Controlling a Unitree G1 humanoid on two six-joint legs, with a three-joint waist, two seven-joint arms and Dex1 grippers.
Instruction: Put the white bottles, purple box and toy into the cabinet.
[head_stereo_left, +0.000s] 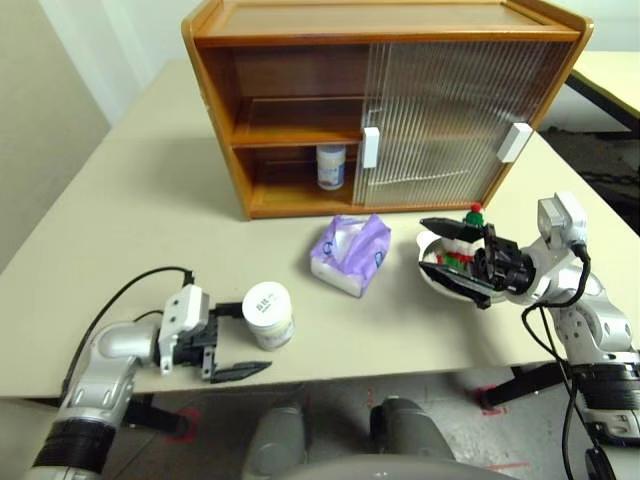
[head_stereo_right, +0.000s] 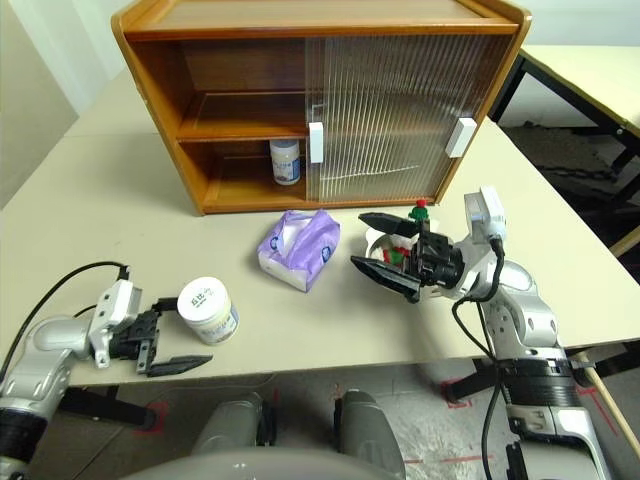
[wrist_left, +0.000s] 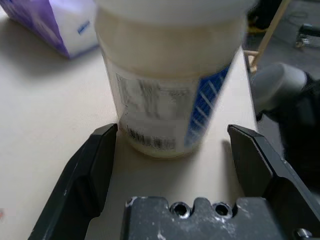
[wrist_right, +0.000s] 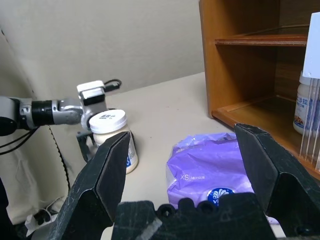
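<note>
While left tool (head_stereo_left: 232, 343) gapes wide, white bottle (head_stereo_left: 269, 314) between fingers, seemingly untouched

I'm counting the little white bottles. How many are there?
2. One bottle stands on the table between the open left gripper's fingers; one bottle is on the cabinet's lower shelf. The doors may hide more.

Left pincer (head_stereo_left: 237, 340) low at the near bench edge, fingers spread wide, pointing right. Right pincer (head_stereo_left: 448, 254) raised, fingers fully apart, pointing left, nothing gripped.
</note>
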